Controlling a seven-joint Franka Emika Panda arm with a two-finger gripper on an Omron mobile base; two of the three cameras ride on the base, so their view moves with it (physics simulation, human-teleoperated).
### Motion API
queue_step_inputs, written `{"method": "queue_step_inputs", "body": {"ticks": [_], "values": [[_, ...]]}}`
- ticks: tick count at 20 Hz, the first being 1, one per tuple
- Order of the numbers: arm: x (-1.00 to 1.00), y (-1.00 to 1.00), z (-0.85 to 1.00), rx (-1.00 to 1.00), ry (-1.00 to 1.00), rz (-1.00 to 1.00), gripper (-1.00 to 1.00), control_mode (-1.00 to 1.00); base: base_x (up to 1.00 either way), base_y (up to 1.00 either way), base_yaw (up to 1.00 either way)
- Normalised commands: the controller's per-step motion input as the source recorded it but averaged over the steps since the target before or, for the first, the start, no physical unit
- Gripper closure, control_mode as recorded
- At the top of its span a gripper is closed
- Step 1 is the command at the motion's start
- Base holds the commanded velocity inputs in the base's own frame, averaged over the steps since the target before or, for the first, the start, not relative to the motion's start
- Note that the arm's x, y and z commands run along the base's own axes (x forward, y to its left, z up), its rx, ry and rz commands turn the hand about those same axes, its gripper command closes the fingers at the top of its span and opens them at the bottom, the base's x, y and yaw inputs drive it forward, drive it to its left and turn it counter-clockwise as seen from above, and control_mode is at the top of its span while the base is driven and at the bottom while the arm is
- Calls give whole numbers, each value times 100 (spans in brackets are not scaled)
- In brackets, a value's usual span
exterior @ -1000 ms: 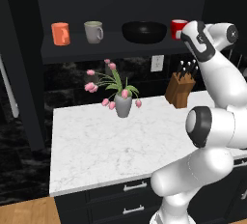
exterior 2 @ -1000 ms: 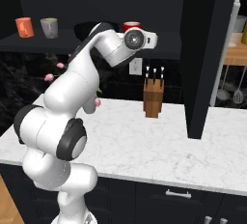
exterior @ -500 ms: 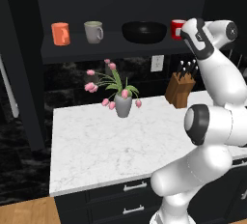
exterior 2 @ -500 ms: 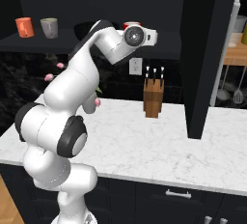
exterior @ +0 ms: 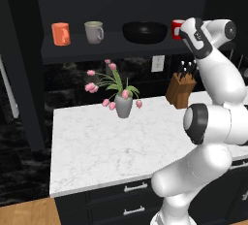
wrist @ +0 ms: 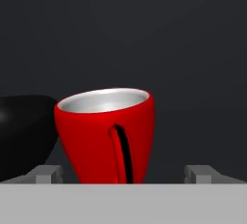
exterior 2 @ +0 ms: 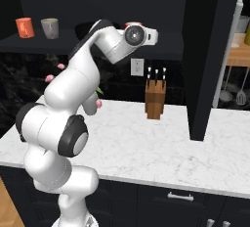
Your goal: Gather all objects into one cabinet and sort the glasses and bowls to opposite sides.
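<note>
Red mug (wrist: 106, 133) stands upright on the dark cabinet shelf (exterior: 111, 44), black bowl (exterior: 145, 31) just beside it, gripper (wrist: 124, 174) spread wide either side, holding nothing. Along the shelf: grey mug (exterior: 94, 31), orange mug (exterior: 60, 33). Below, white marble counter (exterior: 97, 146) with tulip vase (exterior: 123, 106) and knife block (exterior 2: 155, 100).

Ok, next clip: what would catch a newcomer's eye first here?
The red mug, upright on the dark shelf, sits framed between the open gripper fingertips, beside the black bowl. The white arm reaches up to it above a marble counter holding a vase of pink tulips.
</note>
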Motion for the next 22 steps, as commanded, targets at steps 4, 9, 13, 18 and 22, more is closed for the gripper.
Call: {"method": "queue_step_inputs", "body": {"ticks": [4,9,13,18,22], "values": [[4,4,0,0,0,0,-100,-100,0,0,0],[0,0,0,0,0,0,-100,-100,0,0,0],[0,0,0,0,0,0,-100,-100,0,0,0],[0,0,0,0,0,0,-100,-100,0,0,0],[0,0,0,0,0,0,100,-100,0,0,0]]}}
